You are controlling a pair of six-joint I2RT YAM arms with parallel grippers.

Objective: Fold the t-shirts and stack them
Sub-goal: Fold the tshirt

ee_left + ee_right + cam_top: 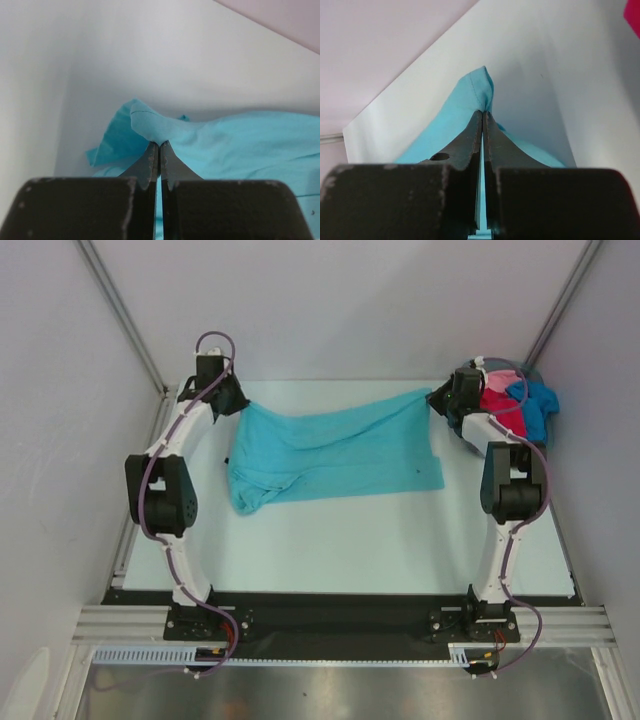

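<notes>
A teal-turquoise t-shirt (pixel 335 455) is stretched across the far half of the table. My left gripper (pixel 238 402) is shut on its far left corner; in the left wrist view the gripper (pixel 159 145) pinches a fold of the teal cloth (pixel 240 145). My right gripper (pixel 437 398) is shut on the far right corner; in the right wrist view the gripper (pixel 483 113) clamps a peak of the teal cloth (pixel 465 102). The near edge of the shirt lies on the table, bunched at the near left. Crimson red (pixel 497 400), pale pink (pixel 500 380) and bright blue (pixel 535 408) shirts lie heaped at the far right.
A grey-blue basket (pixel 468 372) at the far right corner holds the heaped shirts, right behind my right gripper. White walls and metal frame posts (pixel 120 310) enclose the table on three sides. The white tabletop (pixel 340 540) stretches toward the arm bases.
</notes>
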